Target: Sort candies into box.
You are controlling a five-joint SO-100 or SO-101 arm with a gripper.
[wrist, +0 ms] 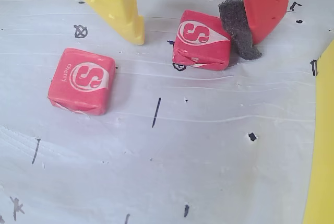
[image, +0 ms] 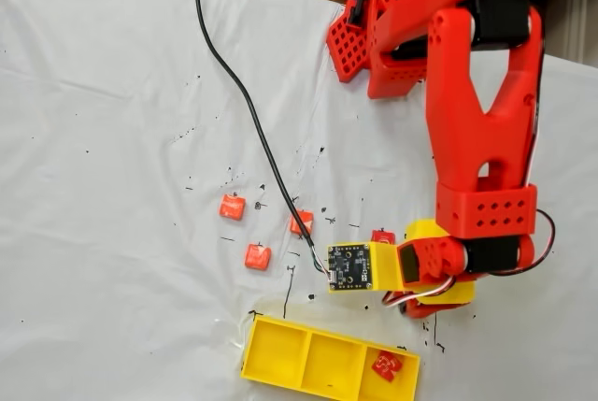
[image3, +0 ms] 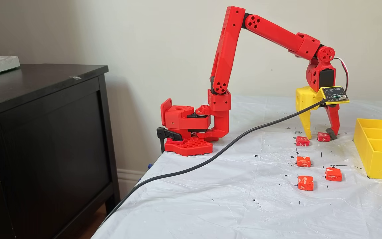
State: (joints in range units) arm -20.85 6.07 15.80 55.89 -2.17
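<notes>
White sheeting, dotted with black pen marks, covers the bench [image3: 230, 199], and a dark cabinet [image3: 41, 139] stands beside it in a fixed view. Clamped at the bench edge, the red arm [image3: 224, 66] reaches over and bends down to the surface. A black cable [image: 238, 83] trails across the sheet up to the circuit board on the wrist.

At the bench's near edge in a fixed view lies the yellow box [image: 304, 359], three compartments in a row; one deep red candy [image: 387, 365] sits in its right-hand compartment, the other two compartments bare.

The end effector [wrist: 195, 33] is down at the sheet with its jaws released, a yellow finger [wrist: 112, 4] on one side and a red finger [wrist: 267, 2] with a grey pad on the other. Between them lies a deep red candy [wrist: 201, 40] with a white swirl mark, its right edge touching the grey pad and a gap left to the yellow finger. A second deep red candy [wrist: 82, 80] lies outside the jaws, just left of the yellow finger in the wrist view.

Three orange-red candies [image3: 305, 183] lie apart on the sheet, near the box but outside it.
</notes>
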